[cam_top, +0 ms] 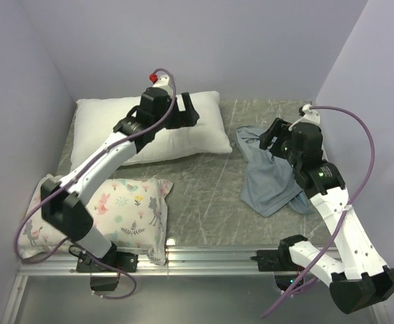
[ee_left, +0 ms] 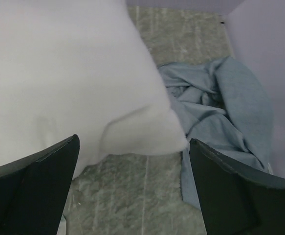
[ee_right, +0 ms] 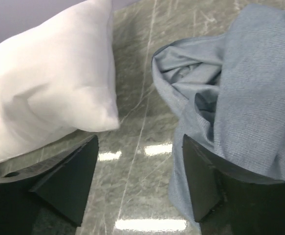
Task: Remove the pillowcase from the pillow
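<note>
The pillowcase lies crumpled on the table, fully off the pillow, so the task seems done; both jaws stand wide open, empty.

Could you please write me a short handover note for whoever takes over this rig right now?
Left claw: open, empty, over the pillow's right end.
Right claw: open, empty, high over the pillowcase's far left edge.
Pillow: bare, at the back left of the table. Pillowcase: crumpled in a heap just right of it.
Done: the pillowcase is fully off.
Left: apparently nothing but pulling both arms back.
</note>
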### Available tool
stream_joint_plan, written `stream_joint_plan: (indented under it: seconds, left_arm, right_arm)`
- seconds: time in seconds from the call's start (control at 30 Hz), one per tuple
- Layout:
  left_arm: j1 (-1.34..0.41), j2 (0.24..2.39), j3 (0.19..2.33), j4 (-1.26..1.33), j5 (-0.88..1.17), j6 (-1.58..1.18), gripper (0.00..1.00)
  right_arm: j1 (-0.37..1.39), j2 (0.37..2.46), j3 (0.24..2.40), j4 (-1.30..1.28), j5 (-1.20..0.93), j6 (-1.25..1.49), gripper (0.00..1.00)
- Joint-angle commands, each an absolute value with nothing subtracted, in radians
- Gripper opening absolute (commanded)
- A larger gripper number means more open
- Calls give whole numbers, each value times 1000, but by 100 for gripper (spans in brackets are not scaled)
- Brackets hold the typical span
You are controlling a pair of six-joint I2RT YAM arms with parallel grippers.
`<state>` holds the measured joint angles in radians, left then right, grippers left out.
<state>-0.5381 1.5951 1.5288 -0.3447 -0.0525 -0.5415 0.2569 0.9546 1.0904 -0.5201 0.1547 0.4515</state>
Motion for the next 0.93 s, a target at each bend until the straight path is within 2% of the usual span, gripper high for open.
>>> stream_joint_plan:
  seconds: [0.0,0.43,0.9]
  left_arm:
    - [-580,1448,1471,-316,-100,-520,99]
    - [-591,976,1047,-295,-179,-532,99]
    - [-591,925,1017,-262,-114,-558,99]
  right_arm:
    - [270,916,1065,-473,152,446,80]
    - [270,801,968,-434,89,399,84]
    - [270,775,946,-454,115,397,84]
